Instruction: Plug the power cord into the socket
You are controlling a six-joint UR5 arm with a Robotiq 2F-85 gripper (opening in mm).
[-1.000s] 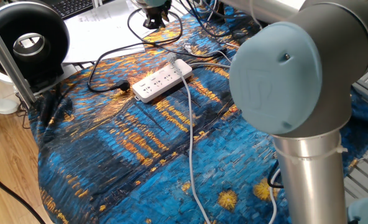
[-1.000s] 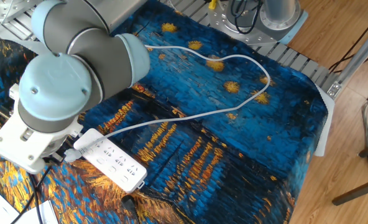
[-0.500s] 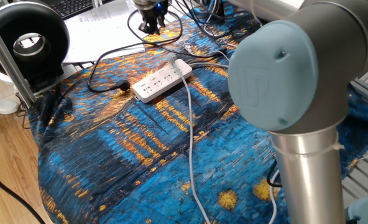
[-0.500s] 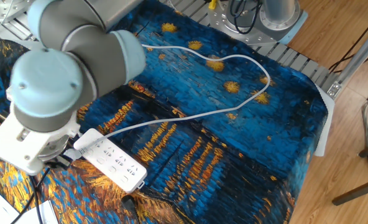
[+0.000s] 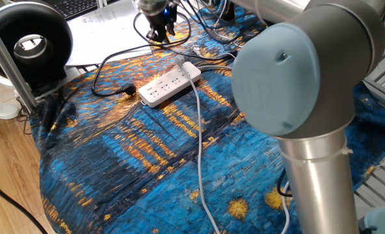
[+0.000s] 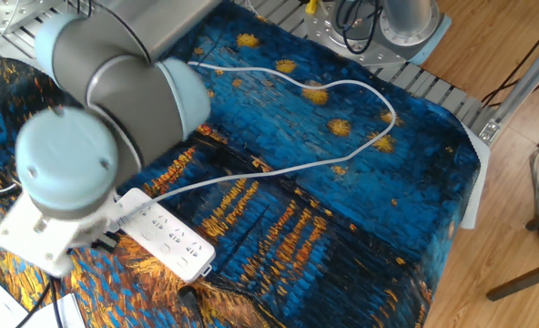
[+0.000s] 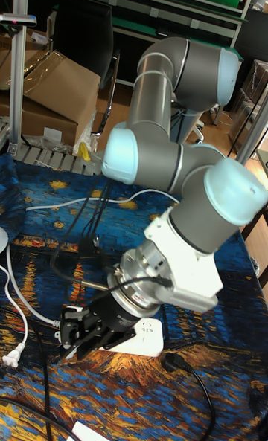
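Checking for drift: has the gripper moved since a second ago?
Yes. The gripper has shifted slightly toward the socket.

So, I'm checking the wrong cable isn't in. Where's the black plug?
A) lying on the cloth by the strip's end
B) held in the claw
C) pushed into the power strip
A: the black plug lies on the cloth just off the socket end, away from the claw.

Grey robot arm (image 6: pixel 115 118) filling the ten o'clock corner, white socket (image 6: pixel 165 234) at seven o'clock partly under it, pale power cord (image 6: pixel 342 162) looping toward one o'clock over a blue-and-gold tablecloth (image 6: pixel 342 228), gripper hidden.
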